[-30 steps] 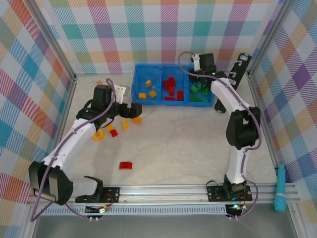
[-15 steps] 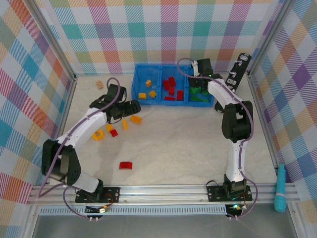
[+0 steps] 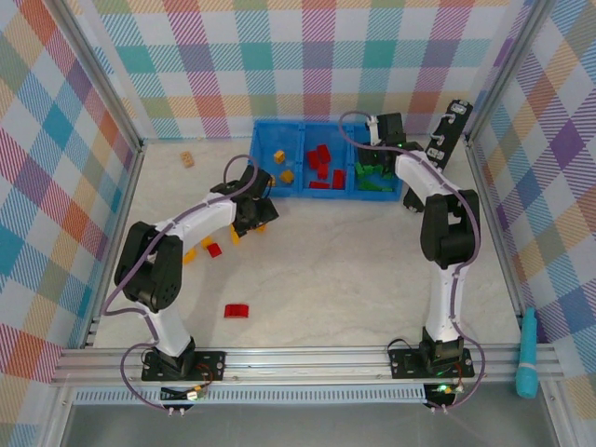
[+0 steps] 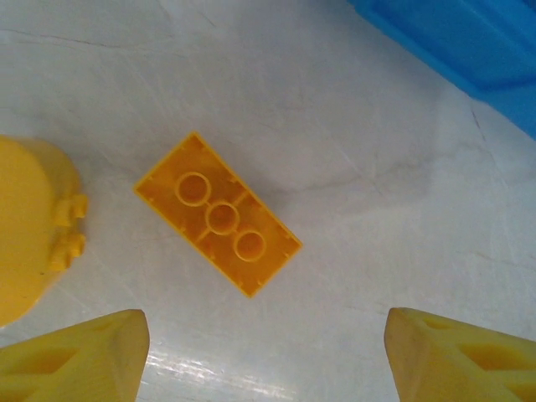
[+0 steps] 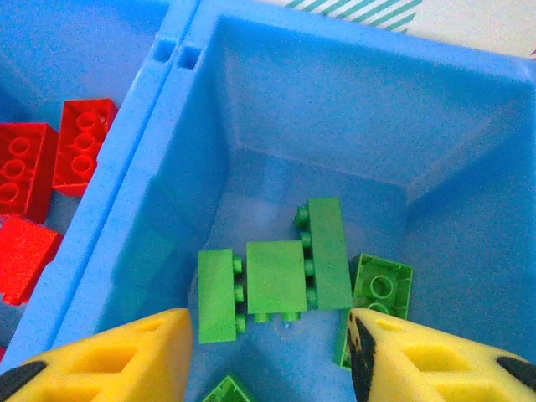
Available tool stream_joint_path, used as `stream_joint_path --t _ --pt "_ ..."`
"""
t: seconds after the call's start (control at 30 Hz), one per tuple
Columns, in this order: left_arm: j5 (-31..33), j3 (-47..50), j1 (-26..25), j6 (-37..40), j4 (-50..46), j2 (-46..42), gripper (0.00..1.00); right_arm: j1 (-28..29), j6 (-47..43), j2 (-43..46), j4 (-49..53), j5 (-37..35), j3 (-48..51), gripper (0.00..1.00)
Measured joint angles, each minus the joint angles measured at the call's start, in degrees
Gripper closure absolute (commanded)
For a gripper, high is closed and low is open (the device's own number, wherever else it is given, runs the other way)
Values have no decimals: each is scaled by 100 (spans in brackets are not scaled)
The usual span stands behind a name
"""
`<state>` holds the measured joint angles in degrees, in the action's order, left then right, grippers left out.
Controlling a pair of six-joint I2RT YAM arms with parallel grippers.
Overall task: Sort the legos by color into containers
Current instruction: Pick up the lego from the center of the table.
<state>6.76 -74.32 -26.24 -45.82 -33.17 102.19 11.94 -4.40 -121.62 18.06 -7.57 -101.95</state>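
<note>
The blue bin (image 3: pixel 298 124) stands at the back with yellow, red and green legos in its three compartments. My left gripper (image 3: pixel 253 214) hovers low over the table just in front of the bin's left end. In the left wrist view it (image 4: pixel 266 339) is open, and an upside-down yellow-orange brick (image 4: pixel 218 213) lies just ahead of the fingertips (image 4: pixel 92 356). My right gripper (image 3: pixel 372 168) hangs over the green compartment. It (image 5: pixel 270 335) is open with nothing held, above several green bricks (image 5: pixel 275 275).
A red brick (image 3: pixel 237 310) lies near the table's front edge and another (image 3: pixel 214 249) beside a yellow one (image 3: pixel 189 253). A small tan block (image 3: pixel 187 158) sits at the back left. Red bricks (image 5: pixel 50 159) fill the middle compartment. The bin's corner (image 4: pixel 469 42) is close to the left gripper.
The left arm came down in front of the bin and its jaws narrowed. The right gripper's jaws parted over the green compartment.
</note>
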Motion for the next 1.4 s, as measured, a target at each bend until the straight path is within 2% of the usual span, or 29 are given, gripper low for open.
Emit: stream_joint_path --t 0.37,0.6,0.87,1.2,1.4 --pt "407 -319 -26 -1482 -136 538 33 0 44 592 -376 116 332 45" --pt "490 -396 -26 -1947 -109 887 36 0 98 693 -474 181 413 44" --pt "518 -474 -26 -2107 20 1266 49 0 208 748 -470 221 640 43" --pt "590 -553 -26 -2096 -173 1322 65 0 374 776 -472 221 660 43" --pt "640 -533 -42 -1753 -170 1235 72 0 352 824 -431 157 695 43"
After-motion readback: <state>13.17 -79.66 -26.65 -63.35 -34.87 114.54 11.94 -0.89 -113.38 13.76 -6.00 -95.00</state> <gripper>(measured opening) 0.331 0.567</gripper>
